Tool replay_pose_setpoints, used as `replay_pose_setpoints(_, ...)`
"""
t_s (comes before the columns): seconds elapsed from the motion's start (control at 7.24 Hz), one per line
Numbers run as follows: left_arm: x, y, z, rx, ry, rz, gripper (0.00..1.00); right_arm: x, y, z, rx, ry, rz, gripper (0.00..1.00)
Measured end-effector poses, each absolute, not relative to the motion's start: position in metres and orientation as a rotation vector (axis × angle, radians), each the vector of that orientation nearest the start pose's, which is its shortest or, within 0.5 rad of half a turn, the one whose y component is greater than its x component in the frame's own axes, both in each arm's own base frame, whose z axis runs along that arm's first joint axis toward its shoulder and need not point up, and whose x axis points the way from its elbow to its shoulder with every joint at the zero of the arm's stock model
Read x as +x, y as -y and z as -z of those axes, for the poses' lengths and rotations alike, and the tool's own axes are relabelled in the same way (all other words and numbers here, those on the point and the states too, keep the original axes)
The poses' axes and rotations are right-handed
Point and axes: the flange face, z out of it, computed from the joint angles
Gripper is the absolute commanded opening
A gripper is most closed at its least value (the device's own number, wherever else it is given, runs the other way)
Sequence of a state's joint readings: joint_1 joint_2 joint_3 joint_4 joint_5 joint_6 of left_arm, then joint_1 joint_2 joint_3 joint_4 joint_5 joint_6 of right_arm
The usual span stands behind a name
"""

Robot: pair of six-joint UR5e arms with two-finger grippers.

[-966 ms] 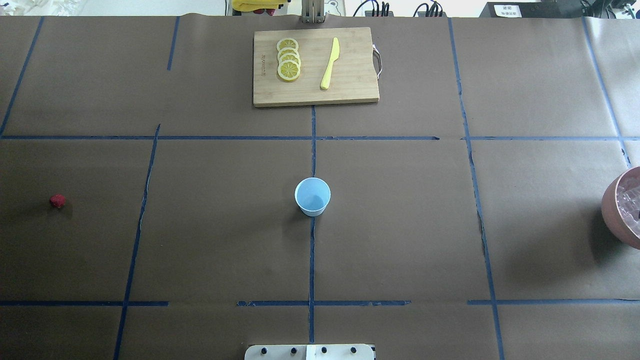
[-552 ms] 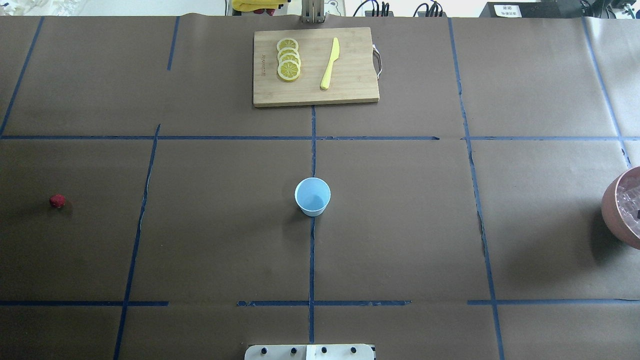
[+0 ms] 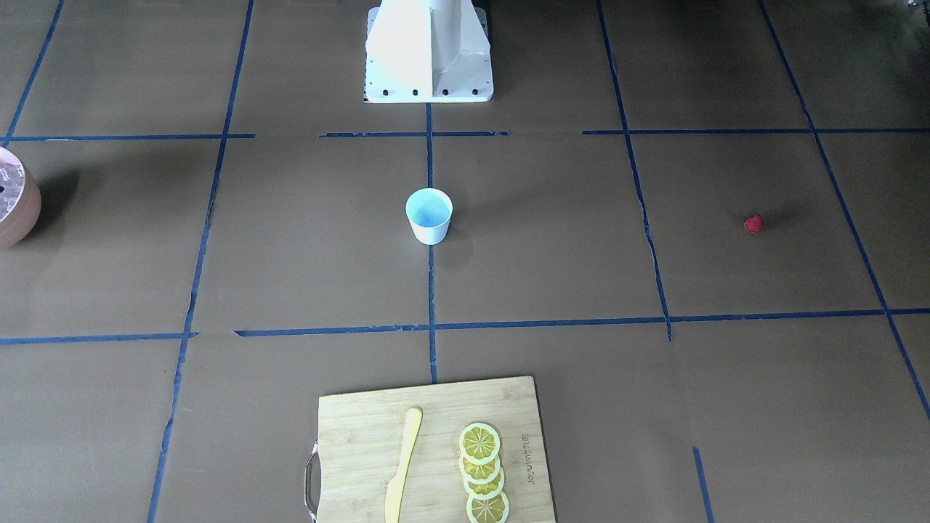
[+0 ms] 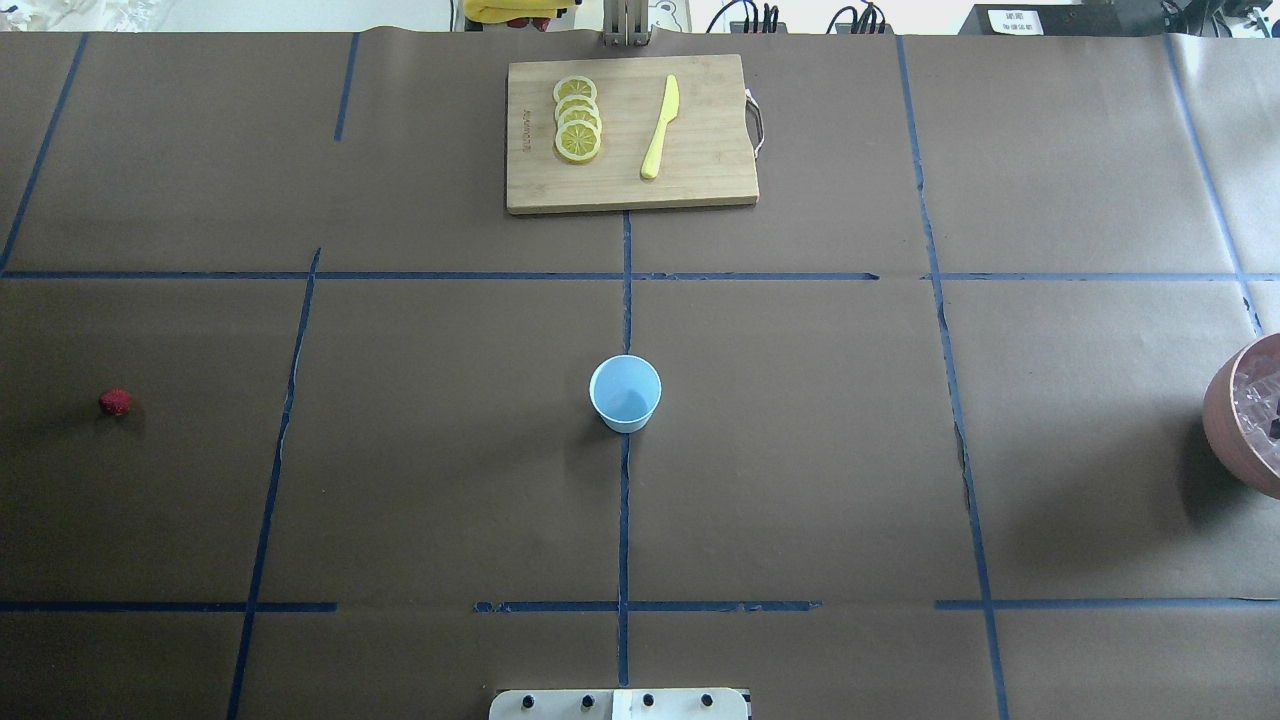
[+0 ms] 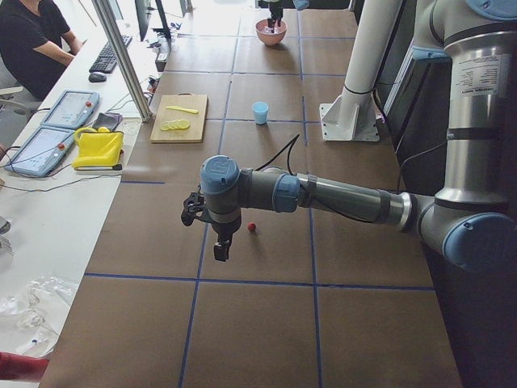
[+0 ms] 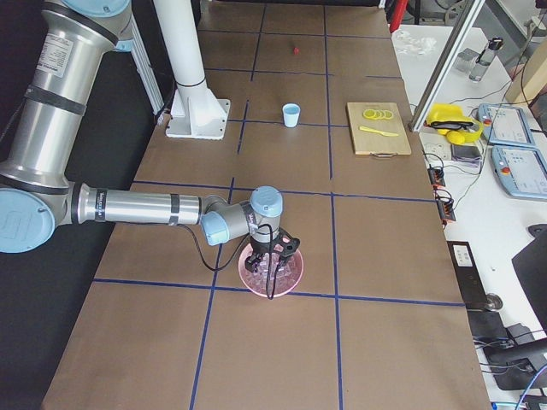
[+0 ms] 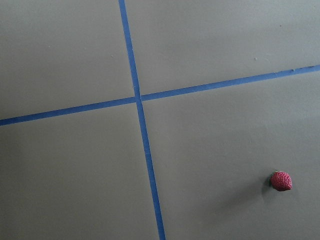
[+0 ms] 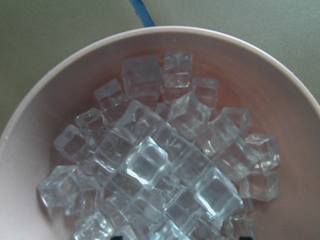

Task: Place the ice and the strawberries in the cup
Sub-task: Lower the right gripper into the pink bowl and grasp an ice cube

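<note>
The white cup (image 4: 625, 393) with a pale blue inside stands upright at the table's middle and looks empty. The red strawberry (image 4: 115, 402) lies alone far to the left; the left wrist view shows it at lower right (image 7: 281, 181). My left gripper (image 5: 220, 250) hangs above the table beside the strawberry (image 5: 252, 228); I cannot tell whether it is open or shut. The ice (image 8: 150, 160) is several clear cubes heaped in the pinkish-brown bowl (image 4: 1225, 420). My right gripper (image 6: 273, 272) is low over the ice, its tips wide apart at the wrist view's bottom edge.
A wooden cutting board (image 4: 630, 135) at the far middle carries several lemon slices (image 4: 577, 118) and a yellow knife (image 4: 660, 127). The robot's base plate (image 4: 620, 704) is at the near edge. The bowl sits at the table's right edge. Blue tape lines cross the brown table cover.
Almost nothing differs. The dark gripper tip over the bowl at the right edge has shifted slightly inward. Cup, strawberry and board have not moved.
</note>
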State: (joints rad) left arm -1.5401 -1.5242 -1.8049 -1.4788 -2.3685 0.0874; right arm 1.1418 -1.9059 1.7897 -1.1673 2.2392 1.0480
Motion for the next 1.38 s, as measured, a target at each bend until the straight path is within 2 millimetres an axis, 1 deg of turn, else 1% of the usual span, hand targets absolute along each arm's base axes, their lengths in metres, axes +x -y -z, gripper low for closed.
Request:
replay_pose_setpoints(0.14, -0.048, 0.473, -0.573, 0.114, -0.795, -0.15, 1.0, -0.09, 0.364, -0.656, -0.244, 0.689, -0.51, 0.5)
replay_pose_setpoints(0.28, -0.048, 0.473, -0.573, 0.115, -0.795, -0.151, 1.0, -0.091, 0.364, -0.656, -0.244, 0.691, -0.52, 0.29)
replay_pose_setpoints(0.41, -0.048, 0.473, -0.571, 0.118, -0.795, -0.152, 1.0, -0.091, 0.365, -0.655, -0.24, 0.691, -0.526, 0.2)
replay_pose_setpoints(0.69, -0.048, 0.472, -0.567, 0.125, -0.794, -0.154, 1.0, -0.092, 0.368, -0.65, -0.226, 0.695, -0.527, 0.04)
replay_pose_setpoints(0.83, -0.048, 0.472, -0.565, 0.127, -0.794, -0.154, 1.0, -0.091, 0.368, -0.645, -0.218, 0.7, -0.526, 0.0)
replay_pose_setpoints(0.97, -0.048, 0.469, -0.564, 0.129, -0.794, -0.154, 1.0, -0.09, 0.368, -0.639, -0.209, 0.707, -0.524, 0.0)
replay_pose_setpoints(1.1, -0.048, 0.463, -0.562, 0.13, -0.794, -0.155, 1.0, -0.087, 0.364, -0.628, -0.194, 0.718, -0.521, 0.0)
replay_pose_setpoints(1.24, -0.048, 0.458, -0.56, 0.133, -0.794, -0.156, 1.0, -0.084, 0.362, -0.607, -0.171, 0.741, -0.525, 0.0)
replay_pose_setpoints(1.38, -0.048, 0.455, -0.558, 0.134, -0.795, -0.156, 1.0, -0.084, 0.368, -0.578, -0.146, 0.777, -0.554, 0.0)
